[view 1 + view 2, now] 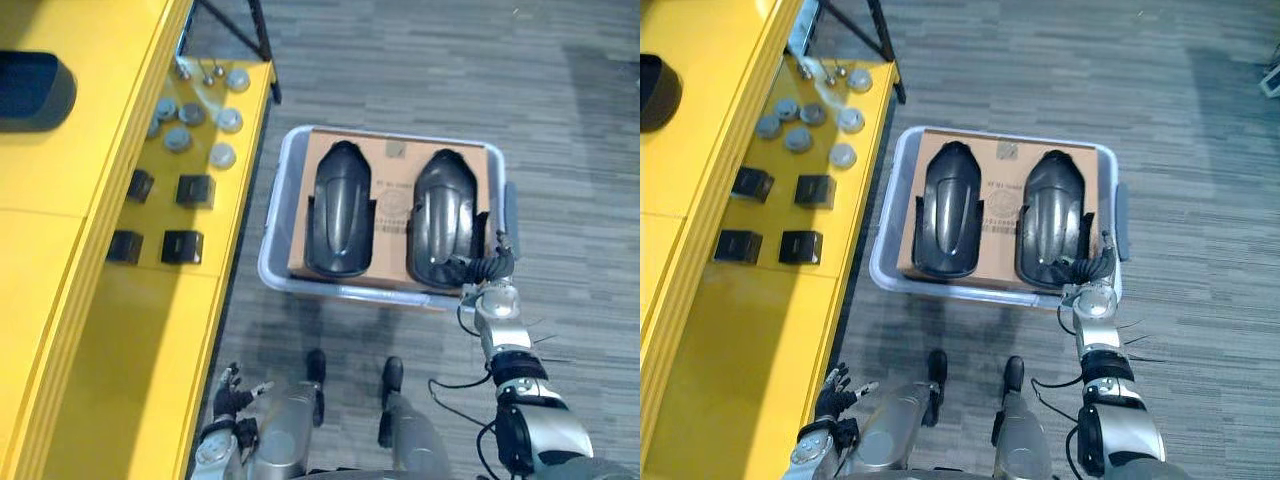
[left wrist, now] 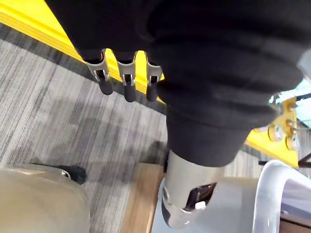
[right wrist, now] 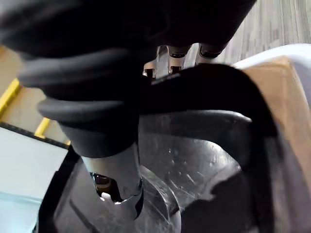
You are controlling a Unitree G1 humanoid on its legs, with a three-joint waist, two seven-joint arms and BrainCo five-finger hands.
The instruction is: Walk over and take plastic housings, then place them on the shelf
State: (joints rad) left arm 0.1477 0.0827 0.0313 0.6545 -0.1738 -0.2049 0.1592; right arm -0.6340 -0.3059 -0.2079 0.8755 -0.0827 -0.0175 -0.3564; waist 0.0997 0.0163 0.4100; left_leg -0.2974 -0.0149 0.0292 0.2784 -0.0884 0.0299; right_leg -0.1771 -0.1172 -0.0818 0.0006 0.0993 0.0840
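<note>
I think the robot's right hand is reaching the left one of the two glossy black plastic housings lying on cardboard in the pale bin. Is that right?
Not quite: the right hand is at the near end of the right-hand black plastic housing, not the left-hand housing. The left eye view shows it. Both lie on brown cardboard in the pale plastic bin.

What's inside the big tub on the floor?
The tub holds brown cardboard with two black housings side by side on it; the right hand grips one. Anything under the cardboard is hidden.
</note>
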